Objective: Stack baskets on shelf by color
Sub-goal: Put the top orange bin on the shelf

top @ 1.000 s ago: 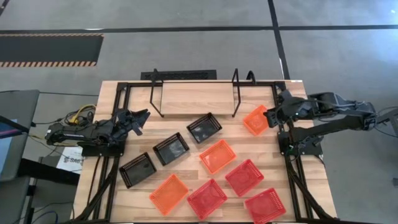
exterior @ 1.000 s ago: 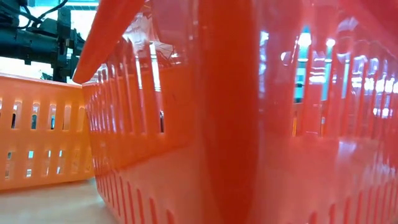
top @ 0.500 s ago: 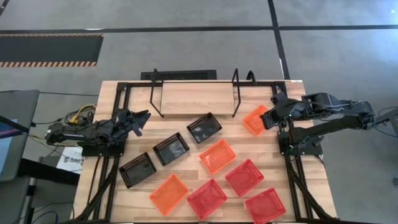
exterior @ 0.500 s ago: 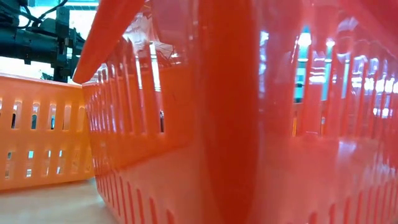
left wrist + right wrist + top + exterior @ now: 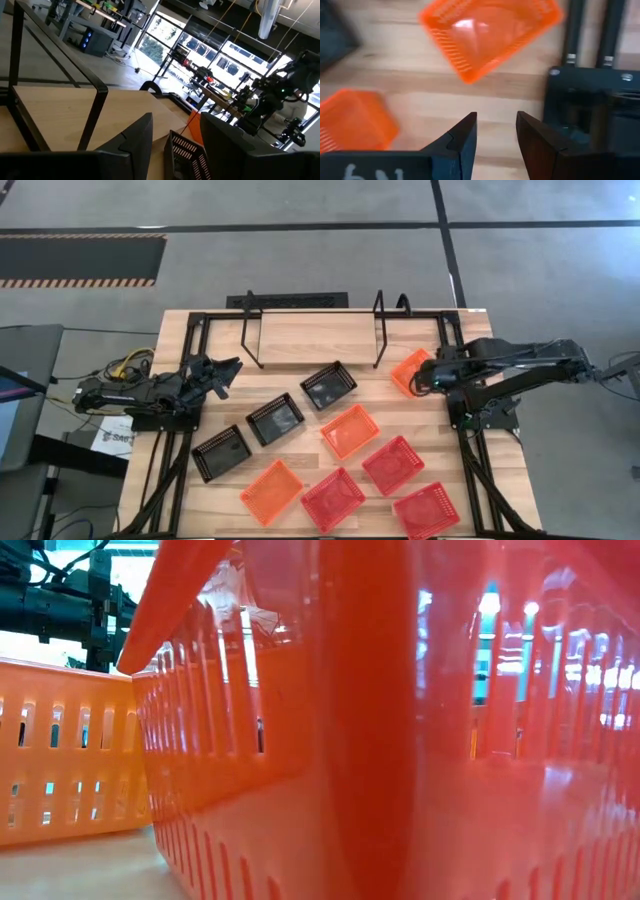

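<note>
Now my right gripper (image 5: 428, 377) hangs just right of the far-right orange basket (image 5: 409, 371), fingers parted with a gap, holding nothing.
My left gripper (image 5: 228, 370) waits at the table's left edge, fingers (image 5: 134, 137) apart and empty too. The shelf (image 5: 311, 337) sits at the far side, board bare, the orange basket just right of its right upright. Three black baskets (image 5: 275, 419) run diagonally from left-near up toward the shelf; another orange basket (image 5: 350, 430) lies mid-table, a third orange one (image 5: 271, 491) near-left, three red baskets (image 5: 393, 465) near-right.
</note>
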